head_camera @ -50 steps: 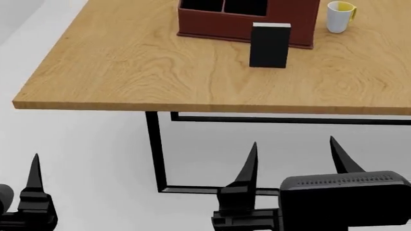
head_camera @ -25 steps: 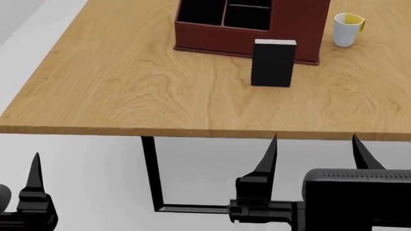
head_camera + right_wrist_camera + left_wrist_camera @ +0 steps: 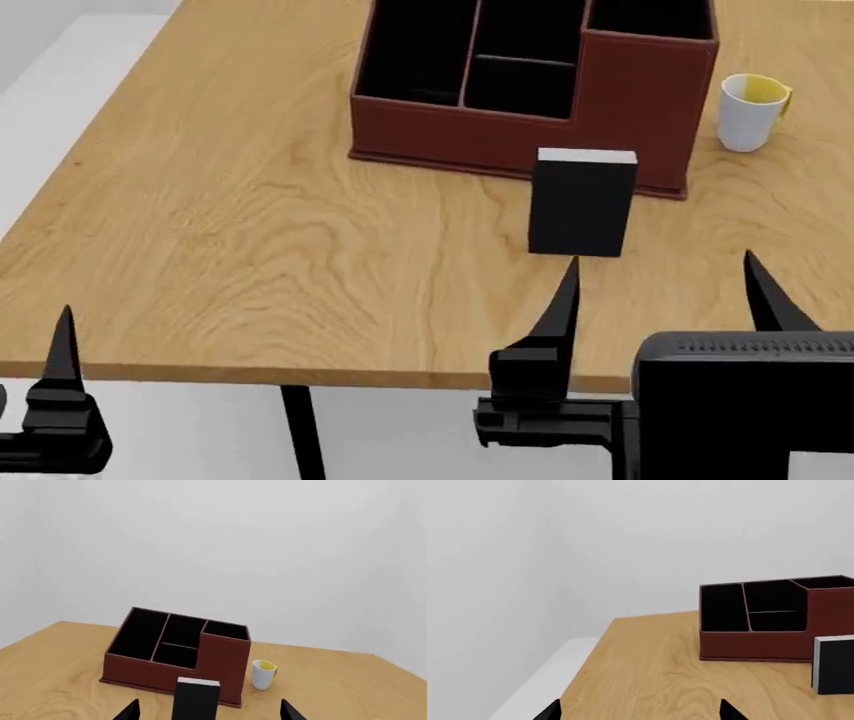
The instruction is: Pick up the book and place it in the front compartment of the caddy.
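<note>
The book [image 3: 582, 203], black with white page edges on top, stands upright on the wooden table [image 3: 240, 240] just in front of the caddy [image 3: 534, 85], a reddish-brown box with black-lined compartments and a taller right section. The book also shows in the right wrist view [image 3: 195, 700] and at the edge of the left wrist view [image 3: 834, 665]. My right gripper [image 3: 661, 290] is open and empty, over the table's near edge, with the book ahead between its fingertips. My left gripper [image 3: 60, 345] is low at the near left edge; only one fingertip shows in the head view, and the left wrist view shows both tips wide apart.
A white-and-yellow mug [image 3: 751, 111] stands to the right of the caddy, also in the right wrist view [image 3: 263, 674]. The table's near edge [image 3: 267, 372] runs under my grippers, with a black leg [image 3: 300, 435] beneath. A white wall stands behind the table.
The view has moved forward and down over the table; book and caddy appear closer and lower. My right gripper has moved forward with the view from short of the table edge to over it.
</note>
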Tool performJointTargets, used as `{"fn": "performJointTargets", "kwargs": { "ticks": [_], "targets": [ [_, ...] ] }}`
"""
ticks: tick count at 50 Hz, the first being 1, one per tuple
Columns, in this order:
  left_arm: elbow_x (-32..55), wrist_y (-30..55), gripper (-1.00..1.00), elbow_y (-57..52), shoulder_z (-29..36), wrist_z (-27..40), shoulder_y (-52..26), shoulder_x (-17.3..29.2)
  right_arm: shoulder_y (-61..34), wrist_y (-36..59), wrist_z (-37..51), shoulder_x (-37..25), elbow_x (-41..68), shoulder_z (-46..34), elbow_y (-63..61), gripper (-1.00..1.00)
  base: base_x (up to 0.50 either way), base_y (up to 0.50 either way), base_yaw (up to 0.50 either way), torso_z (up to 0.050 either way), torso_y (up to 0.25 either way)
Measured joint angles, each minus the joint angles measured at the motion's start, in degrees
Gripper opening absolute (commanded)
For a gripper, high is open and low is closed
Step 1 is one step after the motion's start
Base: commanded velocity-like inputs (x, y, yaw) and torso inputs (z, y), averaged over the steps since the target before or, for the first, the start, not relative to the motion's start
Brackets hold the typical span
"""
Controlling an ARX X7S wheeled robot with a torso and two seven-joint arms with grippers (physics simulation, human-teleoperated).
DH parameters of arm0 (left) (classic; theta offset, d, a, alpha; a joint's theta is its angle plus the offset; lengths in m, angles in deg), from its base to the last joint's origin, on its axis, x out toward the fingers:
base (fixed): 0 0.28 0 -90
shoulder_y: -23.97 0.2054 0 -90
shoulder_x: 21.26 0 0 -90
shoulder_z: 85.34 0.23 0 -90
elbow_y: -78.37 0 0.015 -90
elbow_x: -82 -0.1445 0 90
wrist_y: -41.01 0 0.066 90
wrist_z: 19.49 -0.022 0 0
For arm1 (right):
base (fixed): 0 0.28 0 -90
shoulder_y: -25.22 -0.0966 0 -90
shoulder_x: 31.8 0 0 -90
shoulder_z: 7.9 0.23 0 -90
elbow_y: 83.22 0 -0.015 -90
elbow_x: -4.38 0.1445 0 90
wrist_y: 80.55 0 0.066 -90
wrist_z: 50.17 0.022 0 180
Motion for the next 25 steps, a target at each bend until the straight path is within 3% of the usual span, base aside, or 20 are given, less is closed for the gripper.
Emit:
{"fn": "performJointTargets", "kwargs": {
  "ticks": [25],
  "targets": [
    [0.8, 1.4, 1.0, -0.9, 0.1, 0.8, -1.9, 0.6, -3.8, -0.3, 11.8, -6.4, 14.8, 1.4, 0.4, 1.0, 0.5, 0.0, 0.0, 0.0, 0.001]
  ]
}}
